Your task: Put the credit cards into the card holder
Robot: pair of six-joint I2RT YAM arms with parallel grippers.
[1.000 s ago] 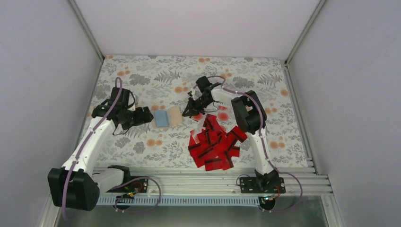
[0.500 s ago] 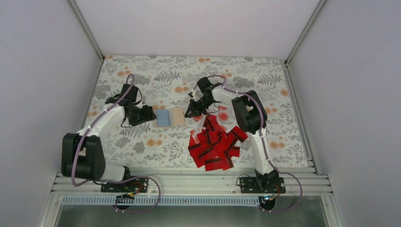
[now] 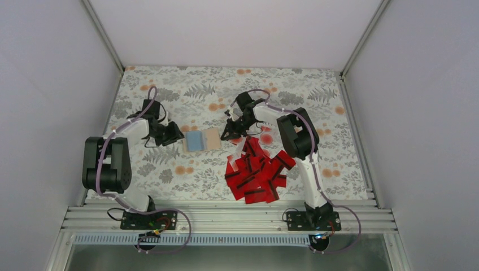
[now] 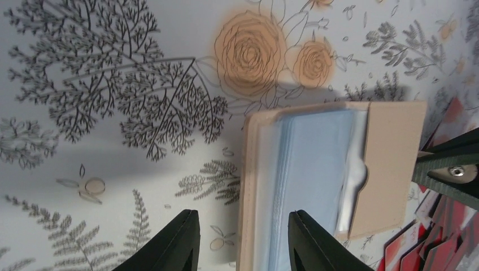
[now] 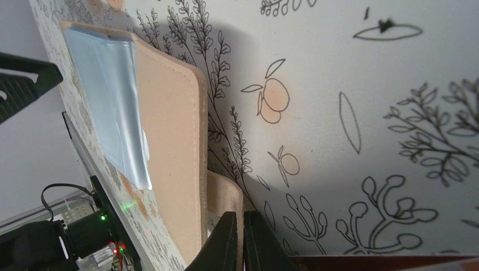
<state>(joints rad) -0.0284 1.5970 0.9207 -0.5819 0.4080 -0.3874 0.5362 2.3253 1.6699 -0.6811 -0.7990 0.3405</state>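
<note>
We see the holder (image 3: 202,139) lying open and flat on the cloth (image 3: 169,96), between the two grippers. The left gripper (image 4: 243,219) is at its left end with fingers (image 4: 183,243) spread. The holder's left edge runs in between them (one finger over bare cloth, the other over the blue sleeve (image 4: 316,169)). We cannot tell whether either finger touches it.

The right gripper (image 5: 240,223) is at the holder's right end, fingers pressed together, the tips pinching the tan edge of it.

The cards (image 3: 255,174) lie in a loose red heap near the right arm, on the near side of the right gripper and apart from the holder.

The holder's long axis runs left to right across the table. The half with the pale blue sleeve points toward the left arm, the plain tan half toward the right arm.
</note>
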